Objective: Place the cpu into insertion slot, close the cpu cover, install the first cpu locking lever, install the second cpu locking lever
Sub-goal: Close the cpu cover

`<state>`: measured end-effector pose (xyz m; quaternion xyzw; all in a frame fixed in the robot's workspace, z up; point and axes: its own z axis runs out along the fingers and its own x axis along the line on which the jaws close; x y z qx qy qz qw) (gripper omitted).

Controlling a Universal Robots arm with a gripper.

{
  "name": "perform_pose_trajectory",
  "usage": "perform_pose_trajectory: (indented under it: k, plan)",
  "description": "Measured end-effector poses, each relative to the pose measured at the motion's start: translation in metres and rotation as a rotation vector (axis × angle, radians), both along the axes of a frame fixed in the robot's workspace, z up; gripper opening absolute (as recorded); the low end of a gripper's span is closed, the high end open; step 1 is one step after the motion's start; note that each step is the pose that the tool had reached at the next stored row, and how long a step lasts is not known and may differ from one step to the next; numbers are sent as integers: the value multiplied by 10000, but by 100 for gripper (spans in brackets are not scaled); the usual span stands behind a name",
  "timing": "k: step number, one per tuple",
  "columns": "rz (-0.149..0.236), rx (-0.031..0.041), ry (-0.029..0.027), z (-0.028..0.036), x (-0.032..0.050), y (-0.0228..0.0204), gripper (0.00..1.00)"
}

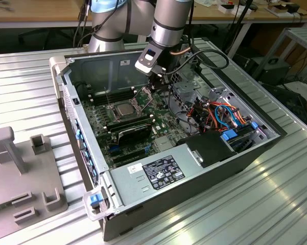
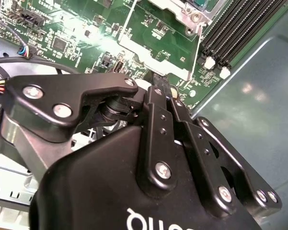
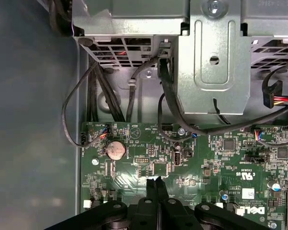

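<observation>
While the cpu point(image 1: 123, 108) lies flat in the insertion slot point(image 1: 136, 106) of the open computer case point(image 1: 194, 176), the claw point(image 1: 154, 90) hangs just beside it, fingers point(image 3: 152, 191) pressed together with nothing visibly held, apparently aimed at the raised cpu cover.

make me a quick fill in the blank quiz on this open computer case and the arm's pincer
1. The cpu lies in the insertion ___.
2. In both wrist views the pincer is ___, just above the motherboard.
3. The motherboard is coloured ___.
Missing words: slot; shut; green.
</observation>
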<state>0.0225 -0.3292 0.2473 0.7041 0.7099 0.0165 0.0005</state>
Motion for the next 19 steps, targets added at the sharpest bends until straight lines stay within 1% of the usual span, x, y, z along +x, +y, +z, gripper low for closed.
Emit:
perform_pose_trajectory:
  k: [2, 4, 5, 12, 16, 19]
  plan:
    - [0, 28, 1, -6, -17, 3, 11]
    - [3, 69, 2, -14, -60, 7, 11]
    - [4, 76, 5, -16, -78, 8, 11]
    - [5, 98, 24, -16, -216, 19, 11]
    - [5, 99, 34, -16, -305, 34, 11]
    - [6, 101, 42, -17, -391, 54, 11]
